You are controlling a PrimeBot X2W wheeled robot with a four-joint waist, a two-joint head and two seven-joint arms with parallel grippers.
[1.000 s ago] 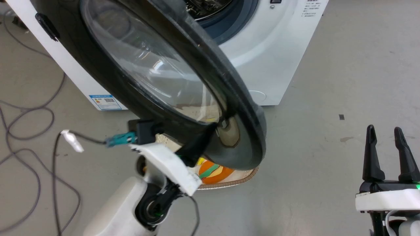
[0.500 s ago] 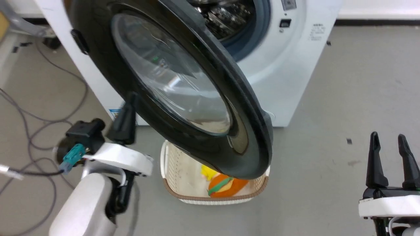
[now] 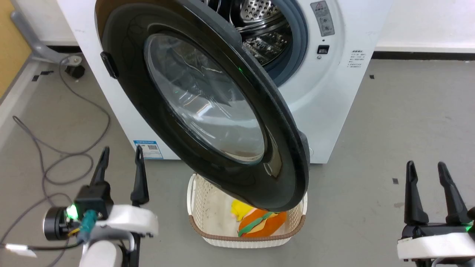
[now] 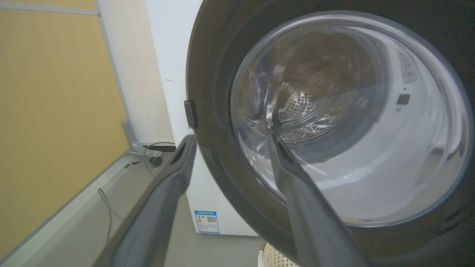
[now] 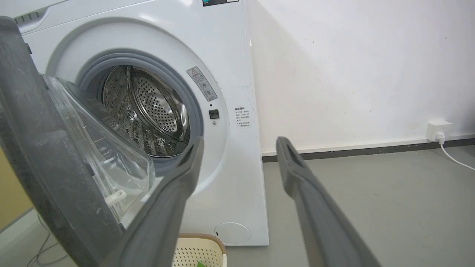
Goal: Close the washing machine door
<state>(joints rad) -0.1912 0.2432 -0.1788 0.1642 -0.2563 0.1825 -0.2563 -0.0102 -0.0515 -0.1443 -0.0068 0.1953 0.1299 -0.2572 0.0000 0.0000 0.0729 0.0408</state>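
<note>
While washing machine door (image 3: 207,111) stood half open, left gripper (image 3: 122,150) sat fingers apart, empty; door's outer face ahead, to its right, untouched. Right gripper (image 3: 425,165) likewise apart, empty. Step judged: approach. Next move called for pressing outer face toward washing machine (image 3: 334,92) until latched.

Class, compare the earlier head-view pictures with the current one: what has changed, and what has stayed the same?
The left gripper came off the lower rim of the washing machine door, drew back to the lower left and opened. The camera also shifted. The door remains open, the right gripper open and idle, the basket beneath the door.
</note>
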